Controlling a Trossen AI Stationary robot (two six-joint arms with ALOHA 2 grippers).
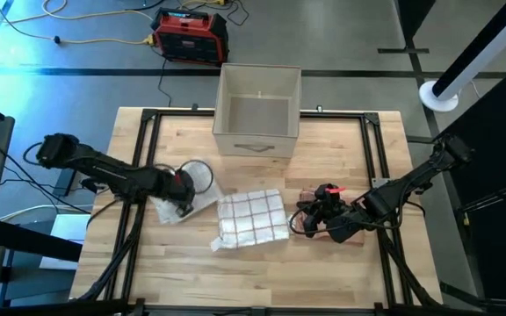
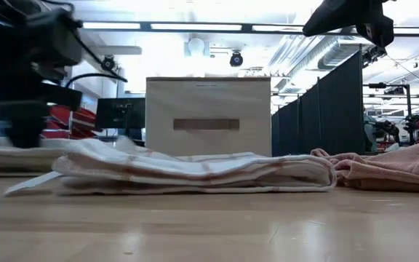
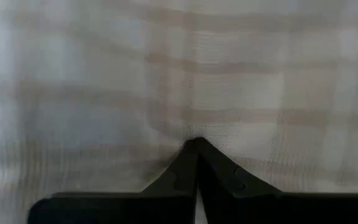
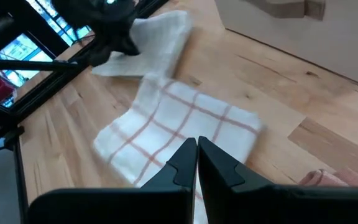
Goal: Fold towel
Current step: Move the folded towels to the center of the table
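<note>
The left tool (image 1: 179, 195) is down on a pale plaid cloth (image 1: 183, 207) at the table's left-centre, its fingers (image 3: 194, 171) pressed together into the fabric, which fills the wrist view; it appears clenched on that cloth. The right tool (image 1: 310, 215) hangs just right of the checked towel (image 1: 253, 219), fingers (image 4: 194, 165) closed on nothing, with a pink cloth (image 1: 336, 226) bunched below its arm.

The checked towel lies in the middle of the wooden table (image 1: 262, 281), already doubled into a thick flat pad, its layered right edge rounded in the low view. My guess is that towel is finished and the left arm is only shifting or straightening the other cloth, which is already folded into a layered pad.

The open box (image 1: 257, 110) stands behind, apart from the towel. Bare wood in front gives free room; the black frame rails (image 1: 148, 140) border both sides.
</note>
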